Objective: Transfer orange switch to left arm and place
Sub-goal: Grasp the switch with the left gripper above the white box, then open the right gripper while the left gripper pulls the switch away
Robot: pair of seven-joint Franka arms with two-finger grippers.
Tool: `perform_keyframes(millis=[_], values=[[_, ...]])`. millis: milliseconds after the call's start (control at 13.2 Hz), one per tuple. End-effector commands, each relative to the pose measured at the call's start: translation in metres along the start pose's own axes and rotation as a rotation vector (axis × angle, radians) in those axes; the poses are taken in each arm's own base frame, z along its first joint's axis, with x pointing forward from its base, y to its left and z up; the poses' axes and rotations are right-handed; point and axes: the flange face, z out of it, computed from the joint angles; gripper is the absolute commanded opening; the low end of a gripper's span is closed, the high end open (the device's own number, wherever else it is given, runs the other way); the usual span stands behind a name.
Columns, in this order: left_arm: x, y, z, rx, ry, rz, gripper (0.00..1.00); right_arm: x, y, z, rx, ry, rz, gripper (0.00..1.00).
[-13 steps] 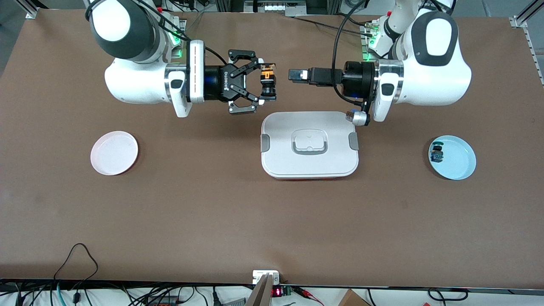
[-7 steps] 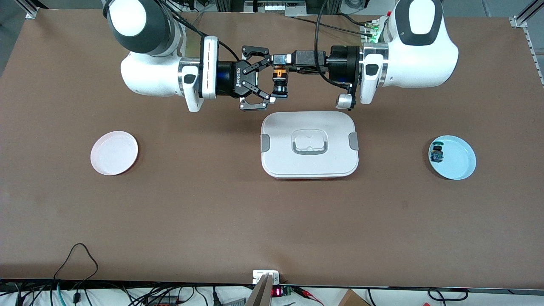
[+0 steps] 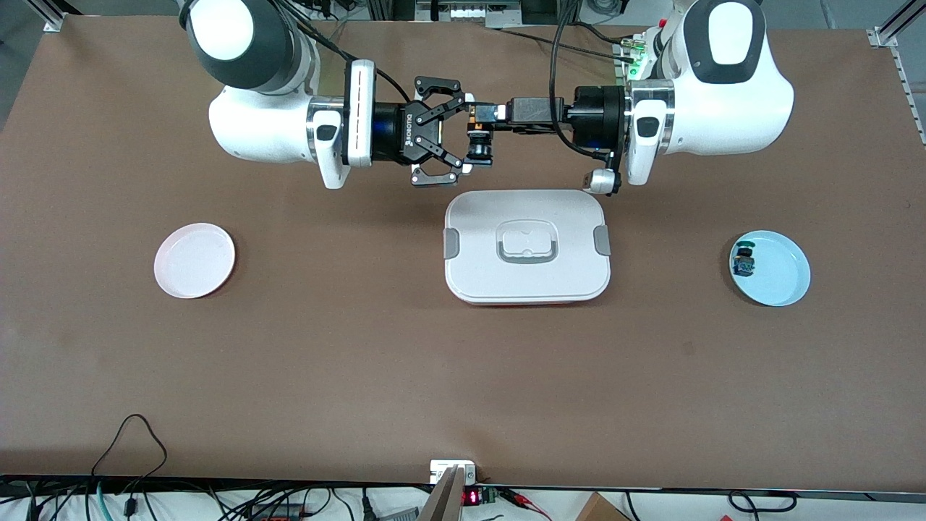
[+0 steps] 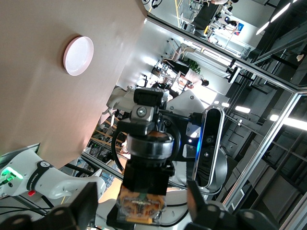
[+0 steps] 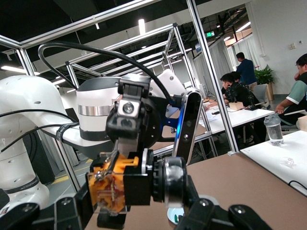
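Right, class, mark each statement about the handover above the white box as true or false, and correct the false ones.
1. The right gripper is shut on the orange switch. True.
2. The switch hangs directly over the box. False: it is held over bare table, farther from the front camera than the box.
3. The blue plate holds a blue-and-black switch. True.
4. The pink plate holds a switch too. False: nothing lies on it.
5. The left gripper waits over the blue plate. False: it meets the switch's orange end.
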Motion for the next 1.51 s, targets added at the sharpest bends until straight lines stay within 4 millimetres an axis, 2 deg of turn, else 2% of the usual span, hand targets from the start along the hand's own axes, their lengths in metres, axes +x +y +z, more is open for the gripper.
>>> perform_keyframes(millis=[0,76,227,453,529,604,680,755,1133,1284,1435], values=[[-0.001,0.000,-0.005,-0.006,0.016,0.006,0.66,0.002,-0.006,0.002,-0.007,0.015,-0.012,0.06],[0.000,0.000,-0.005,-0.007,0.016,0.004,0.66,0.002,-0.005,0.002,-0.008,0.016,-0.012,0.06],[0.000,0.000,-0.006,-0.006,0.017,0.024,0.43,0.003,-0.007,0.002,-0.007,0.016,-0.014,0.06],[0.007,-0.009,-0.007,0.018,0.018,0.100,0.02,0.004,-0.007,0.002,-0.005,0.015,-0.016,0.06],[0.008,-0.009,-0.009,0.018,0.021,0.100,0.00,0.004,-0.007,0.002,-0.005,0.016,-0.017,0.06],[0.009,-0.008,-0.013,0.015,0.028,0.100,0.00,0.004,-0.008,0.002,-0.004,0.015,-0.018,0.16],[0.011,-0.008,-0.015,0.019,0.033,0.104,0.00,0.006,-0.009,0.002,-0.006,0.017,-0.011,0.61],[0.011,-0.006,-0.018,0.024,0.037,0.110,0.00,0.006,-0.009,0.002,-0.011,0.017,-0.014,1.00],[0.015,-0.005,-0.027,0.021,0.046,0.105,0.00,0.001,-0.007,-0.001,-0.012,0.014,0.004,1.00],[0.021,-0.006,-0.048,0.082,0.058,0.124,0.00,-0.007,0.002,-0.014,-0.033,0.010,0.014,1.00],[0.029,-0.015,-0.082,0.219,0.035,0.157,0.00,-0.012,0.007,-0.021,-0.034,0.011,0.022,1.00]])
